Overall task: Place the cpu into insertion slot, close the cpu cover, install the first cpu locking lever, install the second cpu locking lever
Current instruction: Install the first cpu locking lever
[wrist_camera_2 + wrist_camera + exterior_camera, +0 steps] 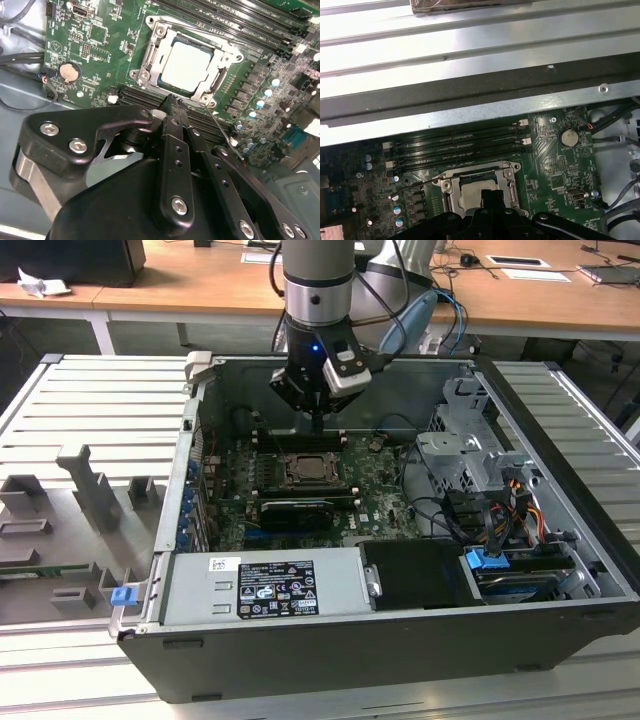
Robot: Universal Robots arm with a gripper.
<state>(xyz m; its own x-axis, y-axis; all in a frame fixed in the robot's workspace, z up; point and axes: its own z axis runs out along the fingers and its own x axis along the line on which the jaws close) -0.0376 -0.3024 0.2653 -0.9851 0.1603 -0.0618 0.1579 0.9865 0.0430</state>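
The pale silver cpu lies flat in the insertion slot on the green motherboard. The silvery cpu cover is down around it, and the chip shows through its window. A thin wire locking lever sticks out from one socket corner. My gripper hovers just above the socket edge on the memory-slot side, its fingers shut together with nothing between them. In the exterior view the gripper hangs over the far edge of the socket. The first wrist view has the gripper right at the cpu.
The open computer case walls in the motherboard. Black memory slots run beside the socket. A drive cage and cable bundle fill the exterior view's right. The power supply sits at the front. A coin battery is on the board.
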